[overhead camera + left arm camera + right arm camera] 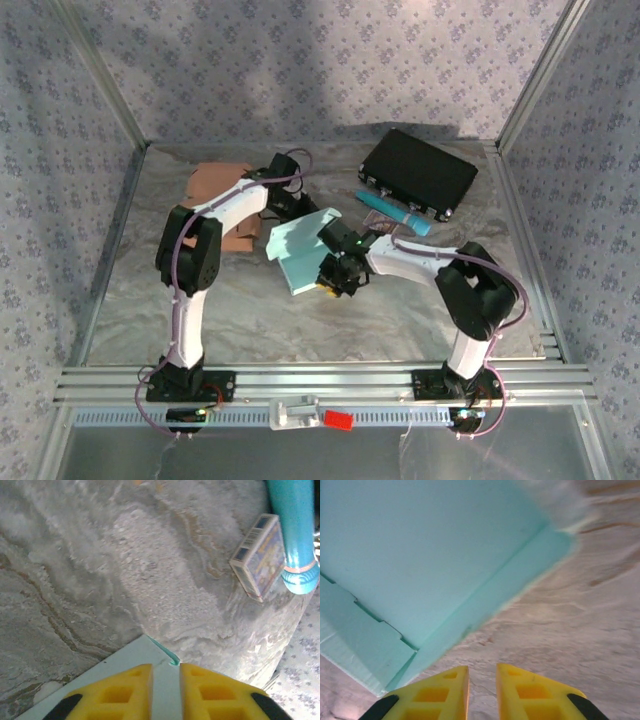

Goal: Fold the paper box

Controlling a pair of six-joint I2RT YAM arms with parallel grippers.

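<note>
The paper box [300, 250] is lying half-folded in the middle of the table [400, 320].
The left claw [166, 671] and right claw [482, 672] are both sitting slightly open, holding nothing; next, I think, they need to pinch a flap.

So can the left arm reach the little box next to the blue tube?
Probably yes. Only bare table lies between the left gripper and the little box beside the blue tube. The corner of the paper box lies right at its tips, though, so it must leave that first.
</note>
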